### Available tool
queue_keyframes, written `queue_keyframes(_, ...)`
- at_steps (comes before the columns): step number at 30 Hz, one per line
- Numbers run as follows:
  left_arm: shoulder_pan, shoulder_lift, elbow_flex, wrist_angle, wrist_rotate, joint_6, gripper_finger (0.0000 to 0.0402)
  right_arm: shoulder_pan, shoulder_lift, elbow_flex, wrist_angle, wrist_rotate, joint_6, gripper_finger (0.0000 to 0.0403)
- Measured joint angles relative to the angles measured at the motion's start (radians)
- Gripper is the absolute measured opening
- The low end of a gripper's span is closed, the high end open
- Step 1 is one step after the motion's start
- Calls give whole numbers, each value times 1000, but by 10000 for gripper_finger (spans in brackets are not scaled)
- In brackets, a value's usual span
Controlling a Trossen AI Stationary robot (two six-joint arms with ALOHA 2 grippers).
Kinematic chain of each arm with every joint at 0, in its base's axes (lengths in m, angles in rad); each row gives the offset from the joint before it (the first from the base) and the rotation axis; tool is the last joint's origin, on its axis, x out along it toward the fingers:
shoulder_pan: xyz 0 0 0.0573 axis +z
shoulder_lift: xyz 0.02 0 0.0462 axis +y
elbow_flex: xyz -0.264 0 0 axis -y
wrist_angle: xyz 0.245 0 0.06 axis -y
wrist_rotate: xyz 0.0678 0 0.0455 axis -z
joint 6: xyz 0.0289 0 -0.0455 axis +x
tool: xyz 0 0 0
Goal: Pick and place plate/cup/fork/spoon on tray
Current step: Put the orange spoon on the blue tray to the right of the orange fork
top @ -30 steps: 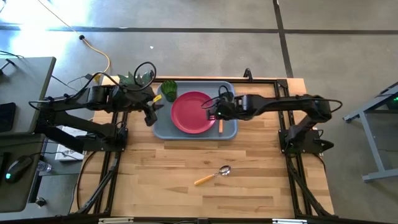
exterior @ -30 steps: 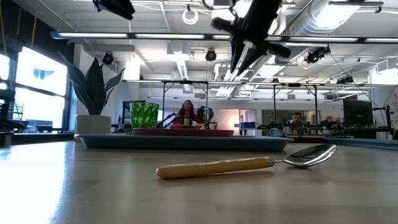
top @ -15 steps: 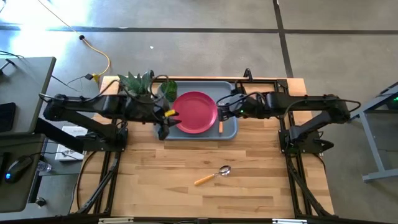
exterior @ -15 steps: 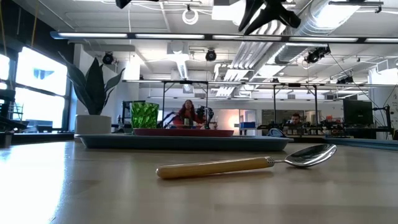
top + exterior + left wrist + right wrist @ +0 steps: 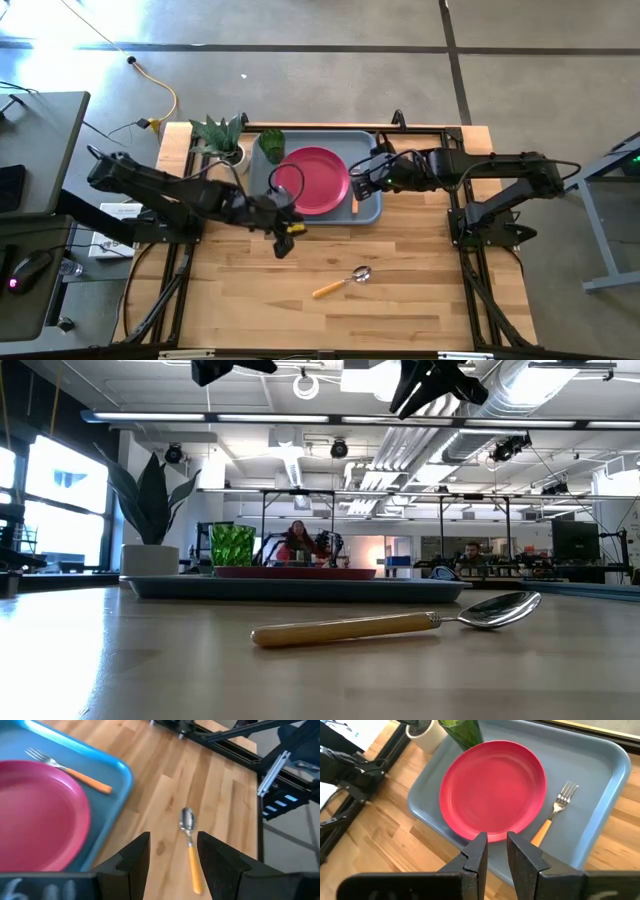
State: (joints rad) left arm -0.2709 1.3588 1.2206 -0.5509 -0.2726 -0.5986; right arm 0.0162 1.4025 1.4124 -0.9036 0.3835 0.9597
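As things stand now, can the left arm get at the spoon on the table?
Probably yes. The left gripper hangs open above bare wood, just off the tray, and the spoon lies alone on the table with nothing between them. The right gripper waits over the tray's end.

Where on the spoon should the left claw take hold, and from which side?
Grip the spoon by the middle of its orange handle, coming straight down from above. It lies flat on the bare table, so only the handle's long sides offer a hold; the shiny bowl is rounded and probably slippery. The left claw, open, hovers between the tray and the spoon.
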Motion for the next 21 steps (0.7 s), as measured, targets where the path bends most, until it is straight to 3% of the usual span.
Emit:
queue_keyframes(6,-34,64,0,31,-4,-77,155,0,0,0,2,1,3,64)
queue_keyframes(21,-93,255,0,113,-8,-108,155,0,0,0,-8,5,-26,64)
